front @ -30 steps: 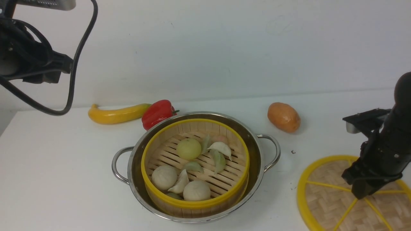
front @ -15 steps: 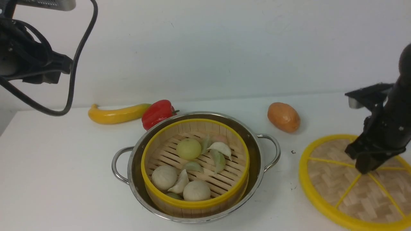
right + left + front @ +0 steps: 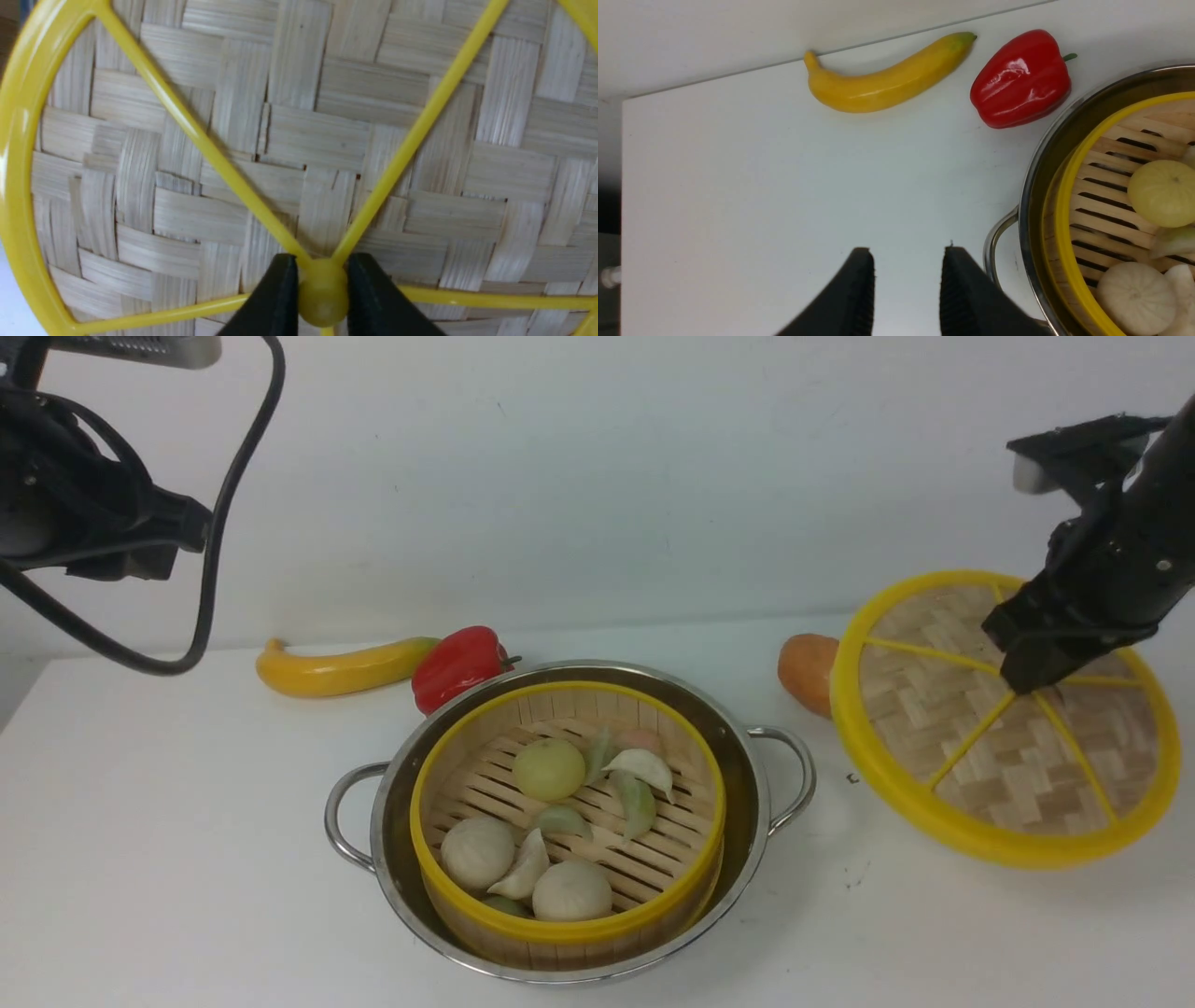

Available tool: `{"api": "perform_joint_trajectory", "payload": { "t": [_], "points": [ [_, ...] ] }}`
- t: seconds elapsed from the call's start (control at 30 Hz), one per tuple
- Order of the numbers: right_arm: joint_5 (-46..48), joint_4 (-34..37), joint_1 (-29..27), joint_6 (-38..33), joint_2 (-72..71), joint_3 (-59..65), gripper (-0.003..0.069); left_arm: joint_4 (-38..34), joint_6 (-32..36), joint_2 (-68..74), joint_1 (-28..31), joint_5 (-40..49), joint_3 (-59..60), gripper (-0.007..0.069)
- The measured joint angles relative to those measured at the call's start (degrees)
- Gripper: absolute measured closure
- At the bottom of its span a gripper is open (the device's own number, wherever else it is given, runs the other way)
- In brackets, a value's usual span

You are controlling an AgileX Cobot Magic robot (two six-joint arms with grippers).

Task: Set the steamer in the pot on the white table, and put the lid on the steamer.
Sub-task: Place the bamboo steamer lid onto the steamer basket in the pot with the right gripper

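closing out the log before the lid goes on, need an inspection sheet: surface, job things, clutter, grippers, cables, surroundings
surface: white table, a few dark specks right of the pot
job's things: steamer sits inside the pot, uncovered; lid held off the table, tilted, to the pot's right
clutter: banana and red bell pepper behind the pot; potato partly hidden by the lid
grippers: right gripper shut on the lid's centre knob; left gripper open, empty, above the table by a pot handle
cables: black cable loops off the left arm
surroundings: white wall; something dark and a white knob past the table's left edge
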Motion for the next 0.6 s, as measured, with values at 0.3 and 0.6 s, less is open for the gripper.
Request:
{"api": "perform_joint_trajectory", "payload": {
  "t": [0.3, 0.6],
  "points": [
    [0.43, 0.44, 6.11, -1.15, 0.0, -1.14, 0.0538, 0.0, 0.0, 0.0, 0.0, 0.0, 0.0, 0.0427],
    [0.59, 1.89, 12.55, 0.4, 0.05, -6.02, 0.0538, 0.0, 0.0, 0.0, 0.0, 1.65, 0.0, 0.0428]
  ]
}}
